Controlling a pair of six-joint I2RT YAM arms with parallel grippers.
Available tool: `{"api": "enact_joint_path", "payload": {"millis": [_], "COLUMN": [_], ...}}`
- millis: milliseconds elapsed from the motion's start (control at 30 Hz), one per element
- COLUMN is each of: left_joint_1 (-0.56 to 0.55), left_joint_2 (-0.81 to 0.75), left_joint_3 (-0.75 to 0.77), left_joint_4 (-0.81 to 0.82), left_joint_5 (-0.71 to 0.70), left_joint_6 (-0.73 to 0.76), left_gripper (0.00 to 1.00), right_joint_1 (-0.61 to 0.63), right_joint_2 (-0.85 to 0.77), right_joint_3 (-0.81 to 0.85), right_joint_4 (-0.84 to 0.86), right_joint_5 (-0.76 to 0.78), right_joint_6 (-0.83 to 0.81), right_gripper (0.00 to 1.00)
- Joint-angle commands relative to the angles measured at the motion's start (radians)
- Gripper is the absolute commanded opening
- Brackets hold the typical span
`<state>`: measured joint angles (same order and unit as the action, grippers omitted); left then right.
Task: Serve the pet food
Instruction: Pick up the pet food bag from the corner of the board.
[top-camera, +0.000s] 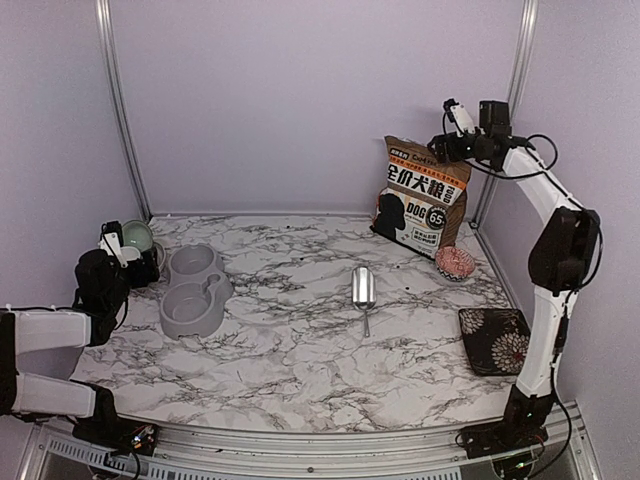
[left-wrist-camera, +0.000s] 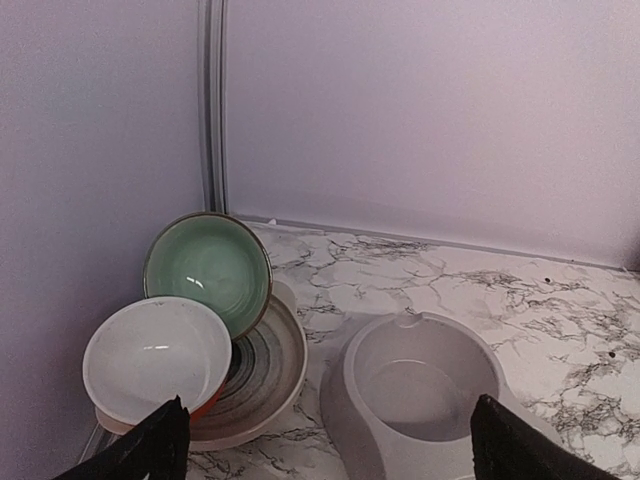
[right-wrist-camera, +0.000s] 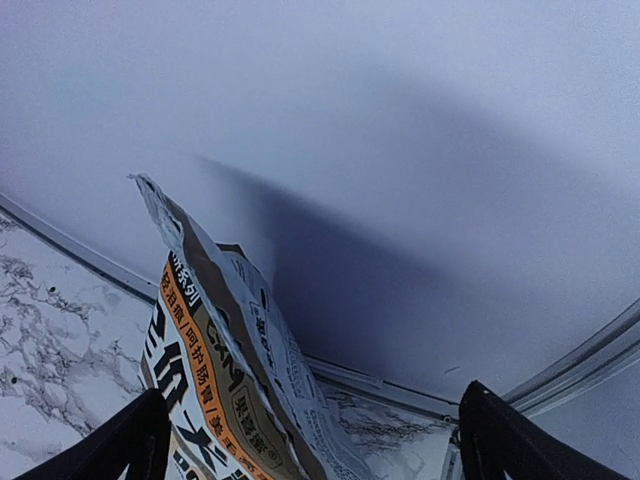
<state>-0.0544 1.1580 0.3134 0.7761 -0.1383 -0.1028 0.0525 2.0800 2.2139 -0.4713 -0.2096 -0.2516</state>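
Observation:
No kibble shows in any view. The brown-and-white printed dog-food bag (top-camera: 425, 195) stands upright against the back wall at the far right; its top also shows in the right wrist view (right-wrist-camera: 215, 370). My right gripper (top-camera: 447, 148) is open and empty, raised at the bag's top edge, its jaws wide apart on either side of it (right-wrist-camera: 315, 445). My left gripper (top-camera: 125, 250) is open and empty at the far left, facing the grey double pet feeder (top-camera: 190, 290), with jaws spread wide (left-wrist-camera: 330, 450) beside the stacked bowls.
A metal scoop (top-camera: 363, 287) lies mid-table. A red-patterned small bowl (top-camera: 455, 262) sits below the bag, and a dark floral square plate (top-camera: 495, 340) is at the right edge. A green bowl (left-wrist-camera: 208, 265), white bowl (left-wrist-camera: 155, 355) and striped bowl (left-wrist-camera: 265, 375) are stacked in the left corner.

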Motion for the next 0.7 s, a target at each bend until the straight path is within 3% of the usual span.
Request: {"api": "enact_joint_path", "payload": {"millis": [0,267,667], "left_joint_1": [-0.003,-0.003,-0.003], "left_joint_2": [0.004,0.008,0.011], "left_joint_3": [0.028,0.030,0.028], "left_joint_4": [-0.015,-0.015,-0.015], "left_joint_5": [0.012,0.022,0.023], "left_joint_6": [-0.009,-0.014,-0.017], "left_gripper": [0.99,0.99,0.99], "right_joint_1": [-0.034,-0.034,-0.033], "right_joint_2": [0.015,0.031,0.089], "right_joint_3": [0.048,0.044,0.097], "right_joint_4": [-0.102,-0.102,-0.158], "right_joint_5": [-0.161,-0.112,-0.104], "right_joint_6": [0.030,0.000,-0.085], "right_gripper": [0.96,0.83,0.38]}}
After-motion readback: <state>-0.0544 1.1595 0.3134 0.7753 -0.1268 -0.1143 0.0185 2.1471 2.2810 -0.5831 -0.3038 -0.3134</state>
